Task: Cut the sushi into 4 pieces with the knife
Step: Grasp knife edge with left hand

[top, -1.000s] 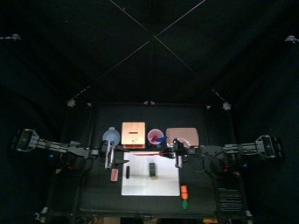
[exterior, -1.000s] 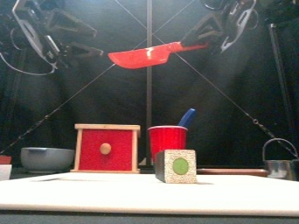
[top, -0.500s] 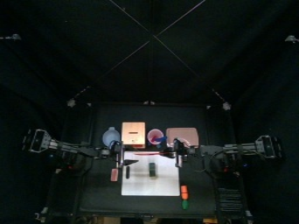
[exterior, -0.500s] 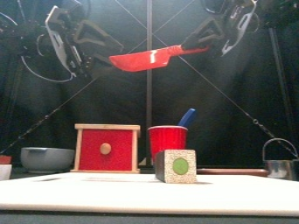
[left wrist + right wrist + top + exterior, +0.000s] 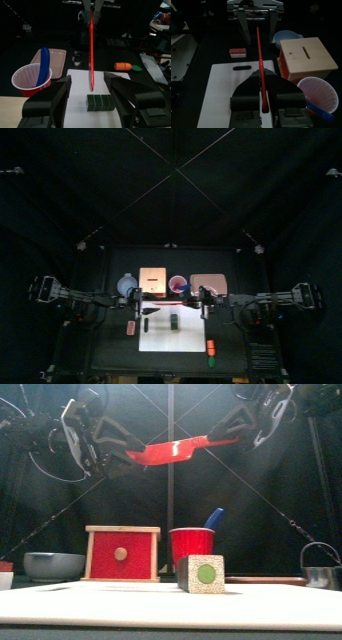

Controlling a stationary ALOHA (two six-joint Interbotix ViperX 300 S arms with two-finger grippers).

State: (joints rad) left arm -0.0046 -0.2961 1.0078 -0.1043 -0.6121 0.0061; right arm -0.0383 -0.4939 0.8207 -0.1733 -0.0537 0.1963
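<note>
Red knife looks light and stiff, right gripper clamped on its handle end (good spot imo), left gripper wide open and empty near the tip.

Red toy knife: smooth moulded plastic with a slight sheen; red cup: glossy plastic. Pale wooden box with a red drawer front: bare matt wood, painted face; white cutting board: smooth and matt. Dark green toy sushi roll: matt, end face pale and speckled; round metal cutter: shiny wire handle.
</note>
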